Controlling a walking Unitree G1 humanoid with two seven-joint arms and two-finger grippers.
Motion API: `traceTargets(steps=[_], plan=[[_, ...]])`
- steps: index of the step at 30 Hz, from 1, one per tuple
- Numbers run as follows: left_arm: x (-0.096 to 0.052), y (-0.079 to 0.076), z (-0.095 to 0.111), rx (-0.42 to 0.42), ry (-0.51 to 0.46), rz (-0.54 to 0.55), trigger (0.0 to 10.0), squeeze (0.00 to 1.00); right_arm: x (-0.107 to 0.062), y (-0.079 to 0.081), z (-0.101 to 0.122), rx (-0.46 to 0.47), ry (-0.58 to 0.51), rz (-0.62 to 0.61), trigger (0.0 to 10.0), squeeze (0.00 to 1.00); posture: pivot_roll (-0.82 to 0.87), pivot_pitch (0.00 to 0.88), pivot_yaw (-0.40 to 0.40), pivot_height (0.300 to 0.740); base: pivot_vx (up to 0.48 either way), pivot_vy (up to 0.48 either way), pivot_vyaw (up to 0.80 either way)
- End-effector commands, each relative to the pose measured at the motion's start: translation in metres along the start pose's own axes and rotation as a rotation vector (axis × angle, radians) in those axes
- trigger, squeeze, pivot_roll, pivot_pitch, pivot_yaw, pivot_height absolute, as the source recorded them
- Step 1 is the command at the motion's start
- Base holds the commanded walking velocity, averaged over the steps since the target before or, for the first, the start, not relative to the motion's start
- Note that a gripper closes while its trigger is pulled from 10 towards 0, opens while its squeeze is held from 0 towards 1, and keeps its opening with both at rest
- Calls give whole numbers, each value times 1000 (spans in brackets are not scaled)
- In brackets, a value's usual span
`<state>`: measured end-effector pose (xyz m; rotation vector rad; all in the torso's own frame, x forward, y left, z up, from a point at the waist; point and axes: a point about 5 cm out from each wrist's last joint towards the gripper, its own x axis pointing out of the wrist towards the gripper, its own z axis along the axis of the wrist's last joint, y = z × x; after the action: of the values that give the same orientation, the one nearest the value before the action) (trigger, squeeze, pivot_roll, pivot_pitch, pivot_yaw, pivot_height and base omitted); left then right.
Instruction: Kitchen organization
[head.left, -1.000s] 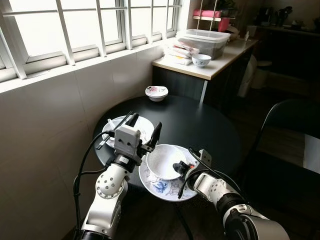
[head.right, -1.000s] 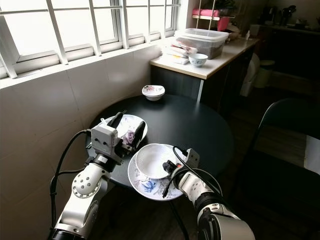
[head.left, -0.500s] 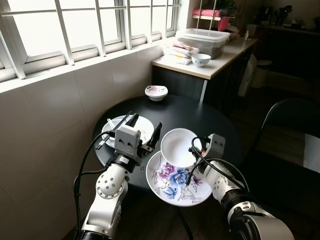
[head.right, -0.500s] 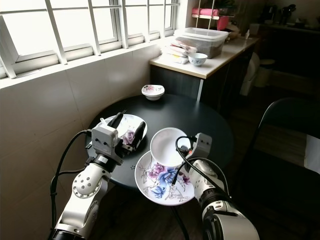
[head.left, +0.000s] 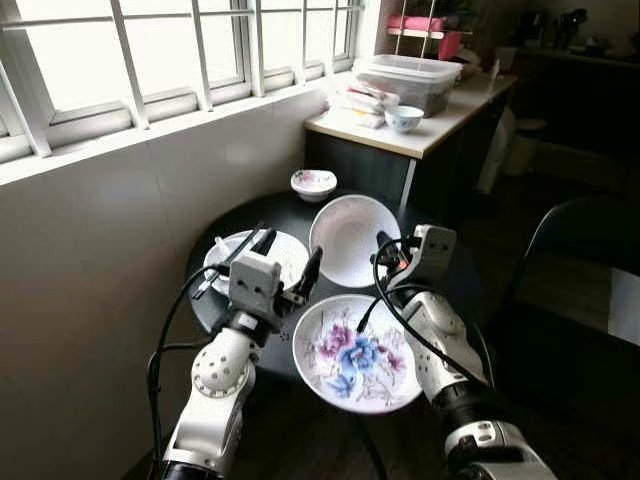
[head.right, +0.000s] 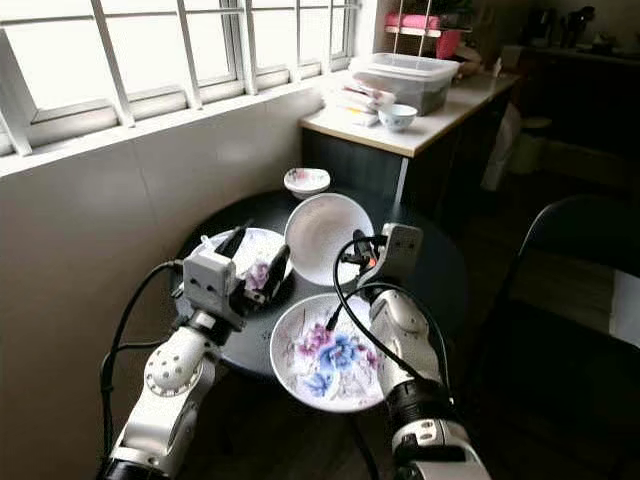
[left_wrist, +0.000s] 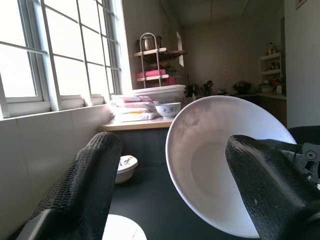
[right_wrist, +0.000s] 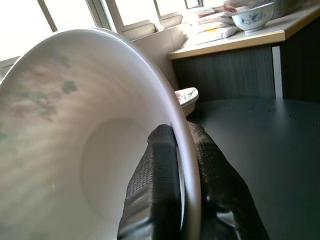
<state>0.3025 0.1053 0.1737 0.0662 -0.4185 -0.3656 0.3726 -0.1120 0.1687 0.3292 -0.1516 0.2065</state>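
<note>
1. White bowl (head.left: 352, 238) is lifted clear of the round black table (head.left: 450, 262), tilted on edge with its hollow facing the robot, held above the table's middle.
2. The right gripper (right_wrist: 176, 150) pinches the bowl's rim at about 3 o'clock on the bowl as the head camera sees it; in the right wrist view one black finger lies inside the rim and the other outside, pressed onto the wall.
3. Below the bowl, at 6 o'clock on the table and overhanging its near edge, lies a large floral plate (head.left: 358, 352) painted with blue and pink flowers.
4. The left gripper (head.left: 288, 266) hovers over the table's near-left part, at 9 o'clock from the floral plate, its two fingers spread wide and gripping nothing; in the left wrist view the tilted bowl shows between those fingers (left_wrist: 82, 185).
5. Under and beyond the left gripper, at about 9 o'clock on the table, sits a second white plate (head.left: 232, 253) with a faint floral print and what looks like utensils lying on it.
6. A small floral bowl (head.left: 313, 184) rests at 12 o'clock on the table, close to the tiled wall beneath the window (head.left: 150, 50).
7. Past the table stands a counter (head.left: 440, 125) carrying a clear plastic container (head.left: 412, 80), stacked packets (head.left: 362, 100) and a blue-patterned bowl (head.left: 404, 119).
8. A dark chair (head.left: 580, 260) stands at 3 o'clock from the table.
</note>
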Motion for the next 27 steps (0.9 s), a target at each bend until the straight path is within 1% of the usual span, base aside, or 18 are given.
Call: traceTargets(steps=[1,3,7,9,13,19,27], plan=[[-4,3,-6,-8,39,22,10000,0,-3,5,12,-19,-46,29,0,0,46,0,-48,740,0,0,406],[-5,4,-8,-10,56,26,10000,0,-6,6,13,-25,-55,37,0,0,45,0,-48,740,0,0,603],[-6,4,-11,-4,69,21,10000,0,-16,12,18,-59,-81,77,0,0,43,0,-49,740,0,480,800],[-6,3,-10,-2,63,21,10000,0,-17,13,19,-61,-83,79,0,0,43,0,-49,740,0,478,800],[-4,3,-6,0,27,28,10000,0,-21,16,21,-71,-85,94,0,0,39,0,-49,740,0,0,800],[-4,4,-6,2,30,30,10000,0,-25,19,24,-91,-87,106,0,0,40,0,-50,740,0,0,800],[-5,7,-6,8,34,41,10000,0,-27,20,25,-97,-78,104,0,0,44,0,-52,740,0,0,800]])
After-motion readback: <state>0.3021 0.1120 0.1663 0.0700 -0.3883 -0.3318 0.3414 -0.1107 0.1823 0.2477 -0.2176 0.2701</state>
